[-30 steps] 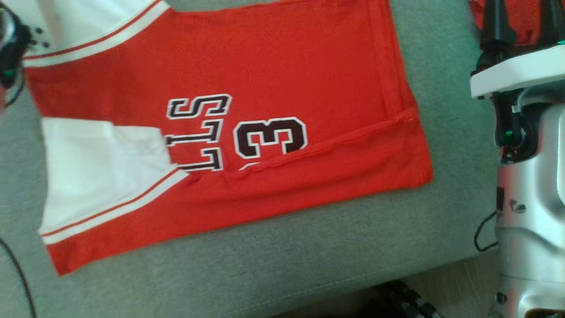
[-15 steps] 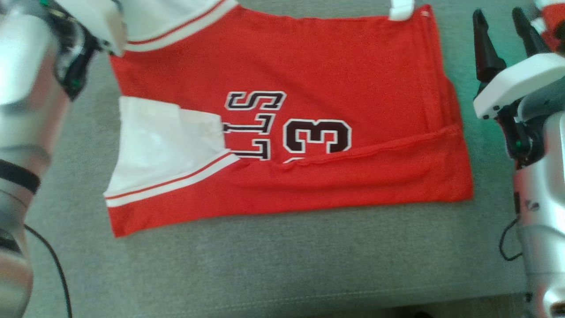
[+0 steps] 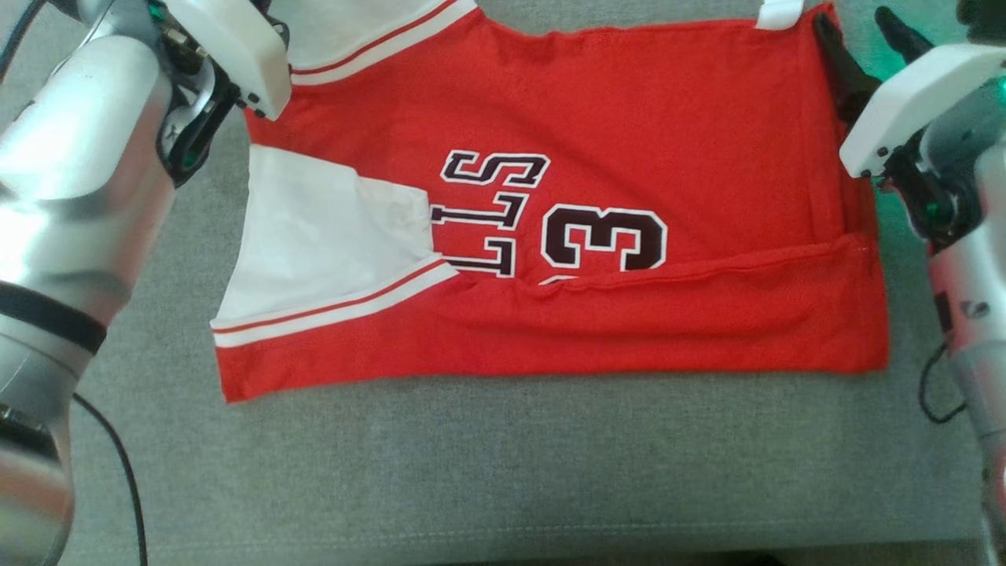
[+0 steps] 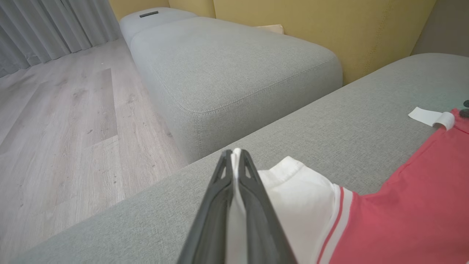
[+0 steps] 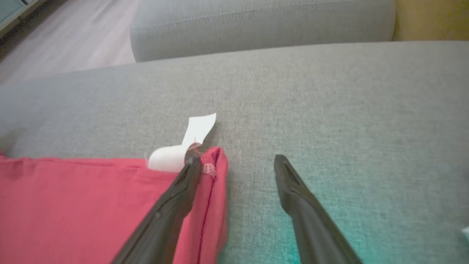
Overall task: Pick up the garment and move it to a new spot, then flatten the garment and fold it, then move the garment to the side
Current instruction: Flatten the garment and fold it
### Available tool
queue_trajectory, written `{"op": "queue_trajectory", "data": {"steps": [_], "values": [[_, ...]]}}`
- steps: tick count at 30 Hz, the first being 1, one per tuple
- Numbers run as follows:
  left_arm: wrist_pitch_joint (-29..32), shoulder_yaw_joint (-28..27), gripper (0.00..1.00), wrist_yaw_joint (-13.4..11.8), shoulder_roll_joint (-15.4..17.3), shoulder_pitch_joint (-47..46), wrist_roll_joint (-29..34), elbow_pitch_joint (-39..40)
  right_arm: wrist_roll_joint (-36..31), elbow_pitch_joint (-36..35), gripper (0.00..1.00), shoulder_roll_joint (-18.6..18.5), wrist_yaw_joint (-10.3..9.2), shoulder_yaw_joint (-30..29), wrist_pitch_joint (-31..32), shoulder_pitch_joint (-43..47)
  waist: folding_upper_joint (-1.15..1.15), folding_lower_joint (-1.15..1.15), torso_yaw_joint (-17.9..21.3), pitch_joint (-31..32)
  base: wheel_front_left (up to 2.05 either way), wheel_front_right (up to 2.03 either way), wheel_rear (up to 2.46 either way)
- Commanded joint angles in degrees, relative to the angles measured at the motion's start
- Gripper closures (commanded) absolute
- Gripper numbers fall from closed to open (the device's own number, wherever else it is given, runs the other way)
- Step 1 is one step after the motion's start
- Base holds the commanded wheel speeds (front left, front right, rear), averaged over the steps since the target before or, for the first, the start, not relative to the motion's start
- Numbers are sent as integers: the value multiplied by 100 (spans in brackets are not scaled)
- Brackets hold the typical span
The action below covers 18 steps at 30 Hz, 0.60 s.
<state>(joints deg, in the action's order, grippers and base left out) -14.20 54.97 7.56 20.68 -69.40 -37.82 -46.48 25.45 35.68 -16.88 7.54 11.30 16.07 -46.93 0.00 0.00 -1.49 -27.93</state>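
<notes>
The red jersey (image 3: 629, 141), with white sleeve panels and a dark "3" and letters, lies partly folded on the grey cushion, its near long edge doubled over. My left gripper (image 4: 236, 152) is shut on the white sleeve fabric at the jersey's far left corner; a white strip shows between its fingers. In the head view its fingertips are out of sight past the top edge. My right gripper (image 3: 864, 39) stands open at the far right corner. In the right wrist view one finger (image 5: 183, 183) rests on the red hem beside the white tag (image 5: 198, 130), and the other is over bare cushion.
The grey sofa cushion (image 3: 503, 472) has bare room in front of the jersey. A second grey cushion block (image 4: 227, 66) and a yellow backrest (image 4: 329, 22) lie beyond. Wooden floor (image 4: 55, 128) is off the left side. A black cable (image 3: 118, 472) hangs from my left arm.
The head camera has shifted, so the jersey sits further right and higher. My left arm has come further into view at upper left. My right gripper's open fingers have closed in on the jersey's corner.
</notes>
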Motion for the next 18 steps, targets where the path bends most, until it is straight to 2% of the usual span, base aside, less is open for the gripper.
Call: {"op": "queue_trajectory", "data": {"steps": [1,11,12,13,18], "values": [[-10,-152,100,-15,182,-276,35,121,133,-70,0,-90,-5,214,76,-230,0,0,-32,-49,0,0,0],[-3,-75,100,-23,17,-332,19,89,877,573,0,-572,-5,1259,557,-667,0,0,-206,-143,0,0,0],[-5,-70,100,-23,12,-334,16,72,934,596,62,-630,-5,1376,621,-702,0,0,-209,-139,0,0,0],[-8,-68,100,-22,14,-332,12,49,974,607,100,-693,-5,1480,650,-749,0,0,-205,-128,0,0,0],[-23,-93,100,-21,38,-303,-40,-82,1172,656,100,-846,-5,1727,606,-953,0,0,-157,-35,0,0,0]]}}
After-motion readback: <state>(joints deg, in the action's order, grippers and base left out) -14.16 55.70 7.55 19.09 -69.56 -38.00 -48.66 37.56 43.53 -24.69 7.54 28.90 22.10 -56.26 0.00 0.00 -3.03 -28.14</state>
